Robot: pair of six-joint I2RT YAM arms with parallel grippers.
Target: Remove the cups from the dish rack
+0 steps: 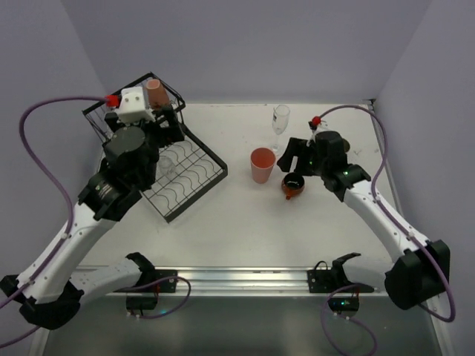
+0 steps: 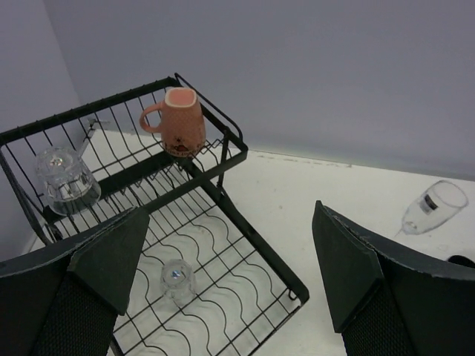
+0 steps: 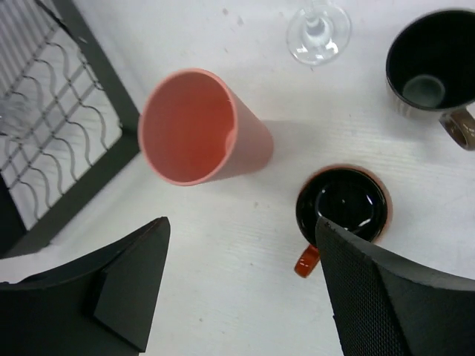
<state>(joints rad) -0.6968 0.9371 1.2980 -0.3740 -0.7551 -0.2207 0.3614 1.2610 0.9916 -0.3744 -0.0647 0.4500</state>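
Three cups [image 2: 178, 122] sit in the dish rack [image 1: 197, 178], far left. Left gripper [image 2: 230, 211] and right gripper [image 3: 239, 230] gape empty; lifting away, our right finger would stay clear of the orange-red mug [image 3: 341, 204] below it.

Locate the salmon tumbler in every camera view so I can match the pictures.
Top external: the salmon tumbler stands upright on the table near the middle, right of the dish rack.
Left wrist: not in view.
Right wrist: upper middle, seen from above with its mouth open.
Shared landmark: the clear stemmed glass, at the right edge in the left wrist view, with its foot at the top in the right wrist view.
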